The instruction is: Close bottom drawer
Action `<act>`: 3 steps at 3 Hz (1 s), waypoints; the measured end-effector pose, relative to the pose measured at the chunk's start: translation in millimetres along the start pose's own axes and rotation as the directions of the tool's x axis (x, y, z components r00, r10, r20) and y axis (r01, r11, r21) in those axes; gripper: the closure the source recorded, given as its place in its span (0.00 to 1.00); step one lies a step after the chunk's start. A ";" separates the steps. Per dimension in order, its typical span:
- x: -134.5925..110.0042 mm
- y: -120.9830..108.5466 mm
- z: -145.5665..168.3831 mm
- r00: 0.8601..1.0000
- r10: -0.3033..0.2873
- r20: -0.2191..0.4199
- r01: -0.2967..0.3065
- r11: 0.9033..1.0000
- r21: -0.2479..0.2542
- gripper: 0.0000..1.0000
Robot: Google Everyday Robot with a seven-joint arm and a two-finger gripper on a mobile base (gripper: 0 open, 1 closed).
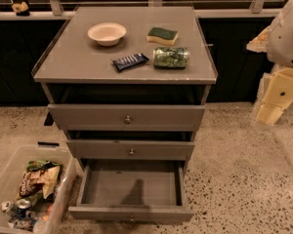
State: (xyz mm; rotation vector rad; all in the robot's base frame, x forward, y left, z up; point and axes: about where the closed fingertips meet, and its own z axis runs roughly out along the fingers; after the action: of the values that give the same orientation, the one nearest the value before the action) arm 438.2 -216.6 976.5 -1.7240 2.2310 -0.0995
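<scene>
**Q:** Where is the bottom drawer [132, 193]?

**A:** Pulled far out at the foot of the grey cabinet, its shallow box bare. The task is not yet begun, and the flat front looks the likeliest place to push.

**Q:** And the gripper [270, 112]?

**A:** At the right edge, well apart from the cabinet, about level with the top drawer [127, 117]. Whether it is wide or narrow, I cannot tell.

**Q:** Anything in the way?

**A:** Seemingly not. The middle drawer [131, 150] sits nearly home. The bowl [106, 33], sponge [162, 35] and snack bar [130, 61] rest on the surface [73, 62] above. A plastic bin [2, 172] of wrappers stands just beside the drawer's left side.
</scene>
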 end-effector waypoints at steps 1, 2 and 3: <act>1.8 2.7 3.9 1.000 -0.009 0.000 0.009 1.000 0.003 0.00; 21.0 20.1 45.6 0.999 -0.019 0.032 0.021 0.999 -0.048 0.00; 64.7 56.5 124.8 0.998 0.012 0.068 -0.003 0.991 -0.136 0.00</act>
State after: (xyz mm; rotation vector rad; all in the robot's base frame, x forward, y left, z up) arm 407.5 -245.8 831.0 -1.7592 2.2405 0.1150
